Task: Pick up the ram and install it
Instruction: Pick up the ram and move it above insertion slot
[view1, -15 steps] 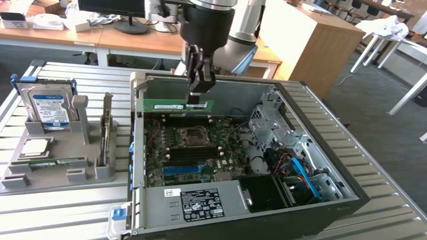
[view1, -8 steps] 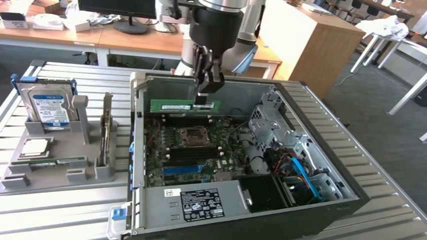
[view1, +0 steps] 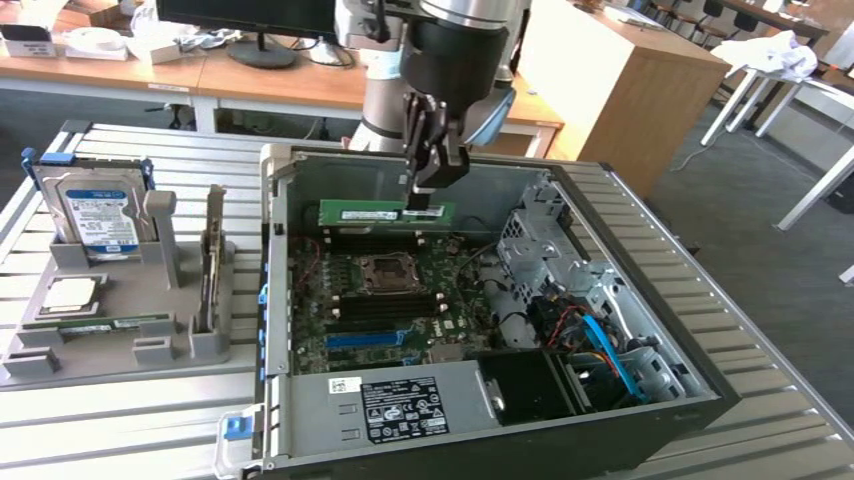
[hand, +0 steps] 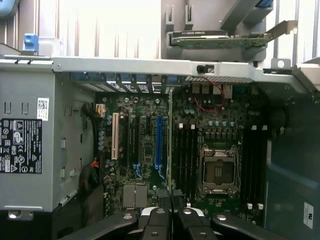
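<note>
The arm's gripper (view1: 424, 196) hangs down into the open computer case (view1: 274, 300), and its fingers are closed on the ram (view1: 367, 212), pinching it near the end on the exterior view's right. The green stick is level, on its long edge with its label facing out, high over the motherboard (view1: 350, 318), on the exterior view's near side of the empty processor socket (view1: 391, 268). In the wrist view the ram (hand: 170, 135) is edge-on, a thin green line running away from the gripper (hand: 171, 206) alongside the black memory slots (hand: 186, 150) next to the socket (hand: 218, 170); it touches no slot. Outside the case, on the exterior view's left, a grey holder (view1: 120, 355) carries a hard drive (view1: 94, 215) and an upright expansion card (view1: 211, 260).
</note>
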